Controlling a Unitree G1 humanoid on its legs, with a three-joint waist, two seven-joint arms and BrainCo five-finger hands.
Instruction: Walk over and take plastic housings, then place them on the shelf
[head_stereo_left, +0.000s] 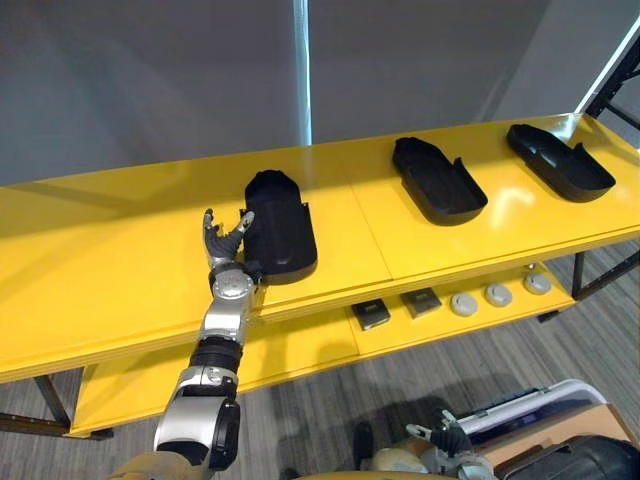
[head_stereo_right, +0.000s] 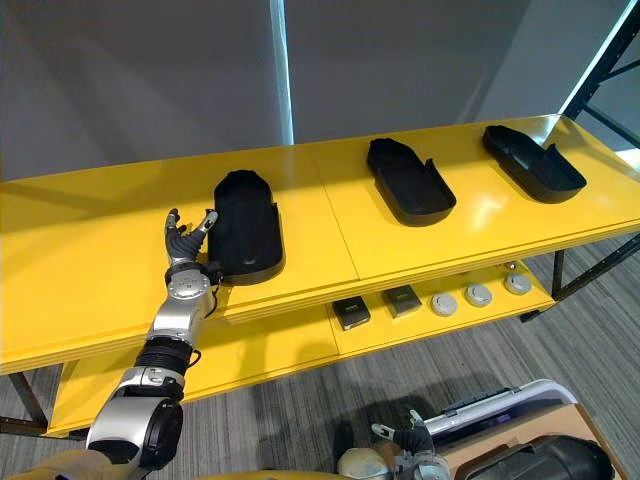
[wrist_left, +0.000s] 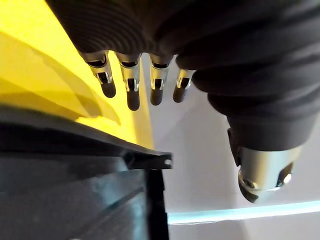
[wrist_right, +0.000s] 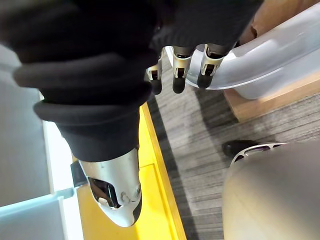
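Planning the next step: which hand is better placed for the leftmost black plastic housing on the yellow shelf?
Left. The left hand is open beside that black plastic housing on the yellow shelf; the right hand hangs low near the floor.

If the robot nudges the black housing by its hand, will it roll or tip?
Probably just slides: the black housing lies flat and broad on the glossy yellow shelf. Looks like a thin moulded shell, so likely light, stiff.

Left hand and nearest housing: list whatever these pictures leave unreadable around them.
- Left hand against the nearest housing: in the eye views the thumb overlaps its rim, so contact cannot be told.
- Lower shelf: in the eye views its back is hidden under the top shelf.
- Small parts on it: too small to identify.
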